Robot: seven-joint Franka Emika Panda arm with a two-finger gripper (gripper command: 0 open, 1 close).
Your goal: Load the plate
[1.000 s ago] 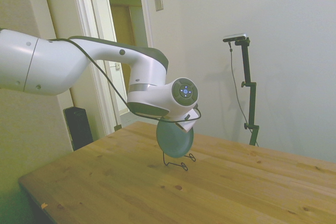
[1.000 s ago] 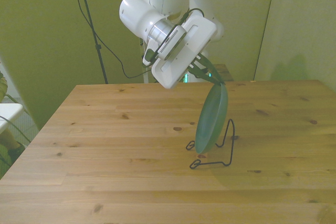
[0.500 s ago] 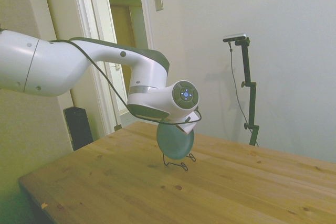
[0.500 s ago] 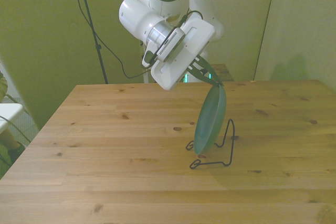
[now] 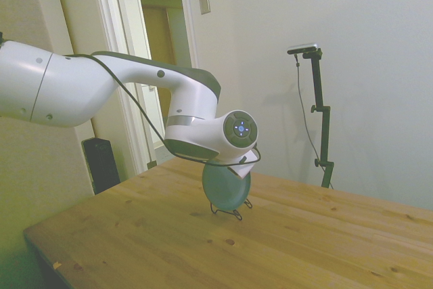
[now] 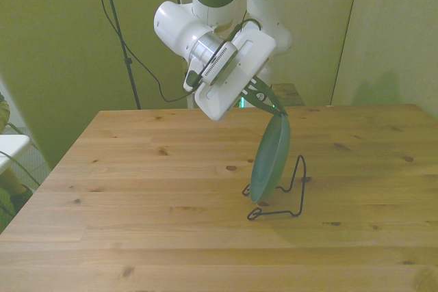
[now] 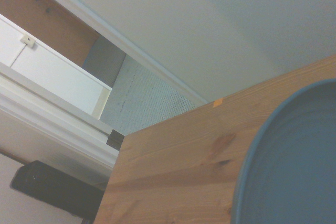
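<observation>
While the arm (image 6: 185,29) is reaching over the wooden table (image 6: 137,189), the gripper (image 6: 272,105) is pinching the top rim of the plate (image 6: 269,159), its dark fingers (image 6: 263,95) closing narrowly on that edge in the front view. Hanging straight below the gripper, the plate is standing nearly on edge, tilting a little, with its top leaning toward the front view's right. Its lower part is sitting in the black wire rack (image 6: 287,196), which is resting on the table directly beneath the gripper; nothing else is showing in the rack. Whether the plate's bottom edge is fully seating against the wire or only touching it is too fine to tell. From the side view the plate (image 5: 226,188) is showing its round face just under the wrist, and the rack (image 5: 229,212) is peeking out below it, while the gripper itself is hiding behind the wrist. Close up, the wrist view is catching a curved part of the plate (image 7: 294,166) against the table (image 7: 173,156), with a doorway and floor beyond.
</observation>
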